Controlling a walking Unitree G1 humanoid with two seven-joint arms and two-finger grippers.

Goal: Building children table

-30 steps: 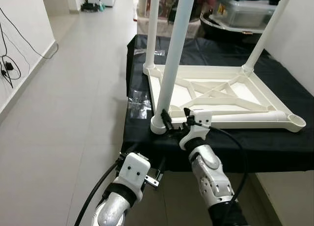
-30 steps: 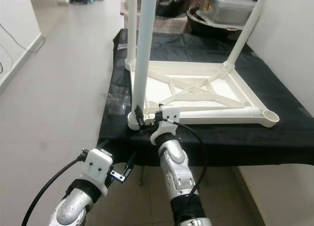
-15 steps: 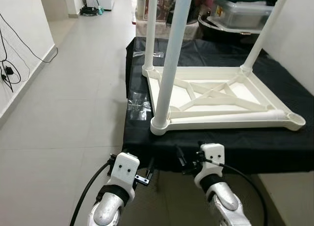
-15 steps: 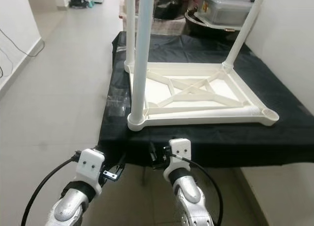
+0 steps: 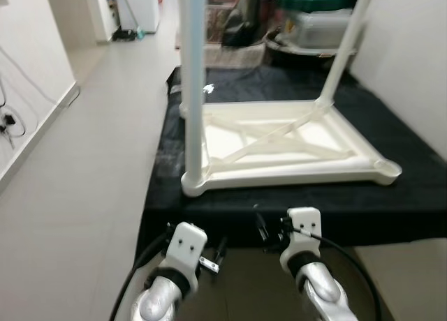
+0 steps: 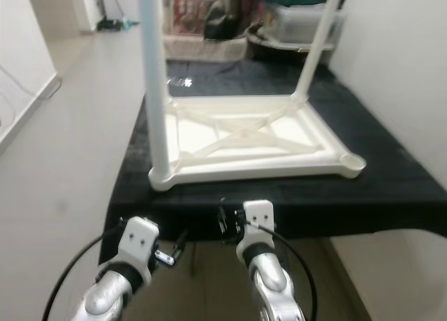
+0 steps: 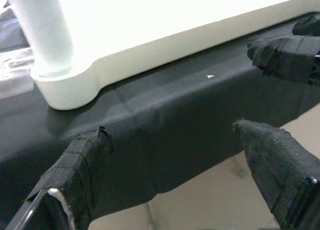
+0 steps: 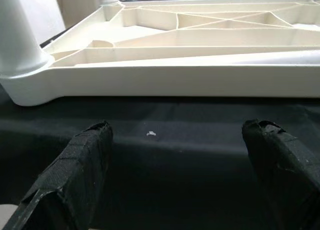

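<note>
No legible text, labels or nos. anywhere; bkgd too blurred.

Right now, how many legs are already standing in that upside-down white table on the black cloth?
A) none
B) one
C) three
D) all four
C: three white legs rise from corners of the upside-down table, including the near leg, while the near right corner socket is open with nothing in it.

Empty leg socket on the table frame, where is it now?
In the left eye view the empty leg socket is the near right corner of the upturned white table frame, on the black cloth, ahead and right of the right end effector.
</note>
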